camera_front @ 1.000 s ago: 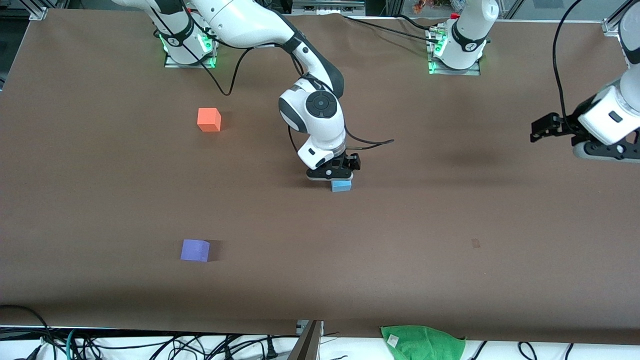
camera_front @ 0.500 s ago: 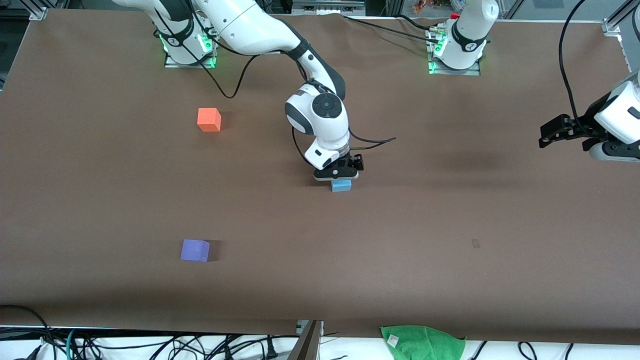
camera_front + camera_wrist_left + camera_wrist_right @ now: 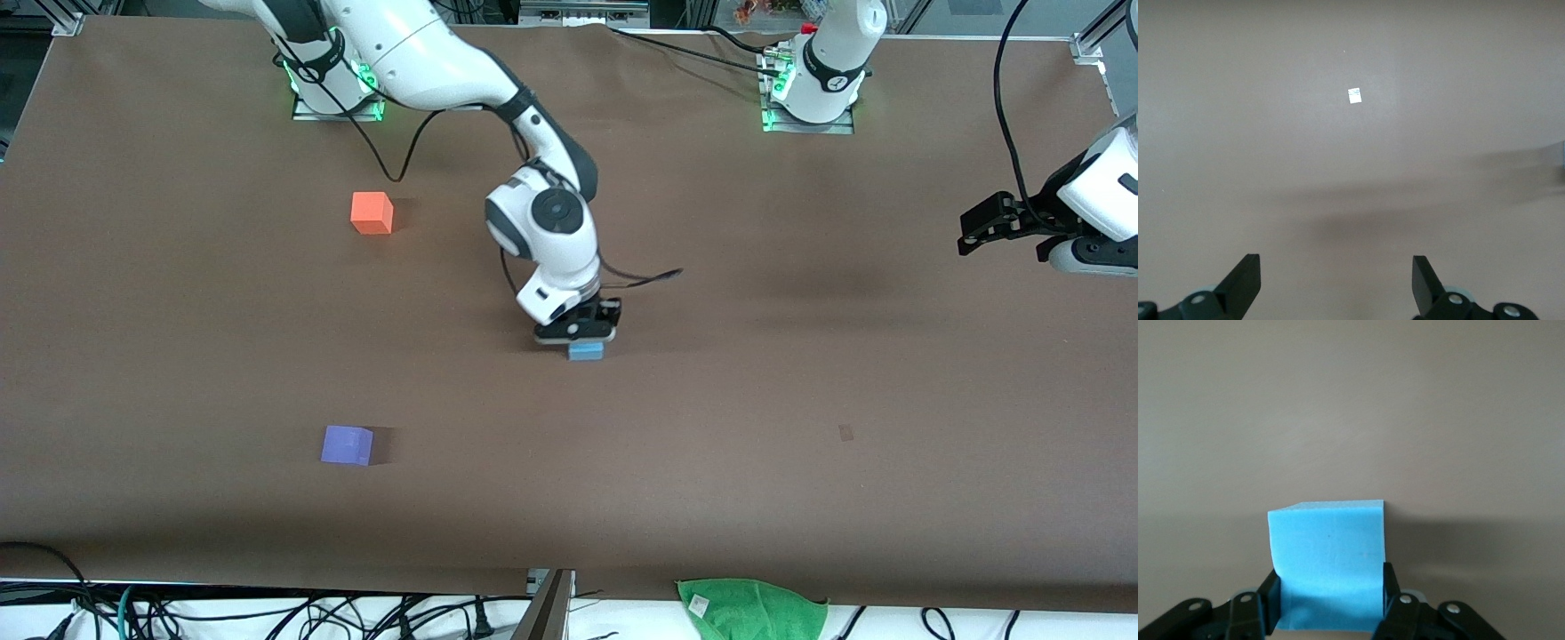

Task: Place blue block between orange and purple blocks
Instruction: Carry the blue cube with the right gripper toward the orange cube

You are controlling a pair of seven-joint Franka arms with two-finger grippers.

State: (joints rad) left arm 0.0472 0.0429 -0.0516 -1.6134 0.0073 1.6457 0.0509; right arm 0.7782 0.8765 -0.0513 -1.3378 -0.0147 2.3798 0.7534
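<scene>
The right gripper (image 3: 576, 337) is pinching the blue block (image 3: 585, 351) between its fingers (image 3: 1390, 593) over the table's (image 3: 800, 400) middle, while the left gripper (image 3: 973, 233) is waiting, fingers spread, near the left arm's edge.

Blue block (image 3: 586, 351) mostly covered from the front camera by right gripper (image 3: 576, 335); only a lower strip showing. In right wrist view, block's lower edge just above frame bottom, sides pinched between fingers (image 3: 1393, 603). Contact between block and surface (image 3: 800, 400) not determinable.

Left gripper (image 3: 978, 222) at the left arm's end edge of surface; arm cut off by frame edge. Fingertips (image 3: 1245, 283) only partly in left wrist frame. Small white mark (image 3: 1354, 96) too small to identify.
</scene>
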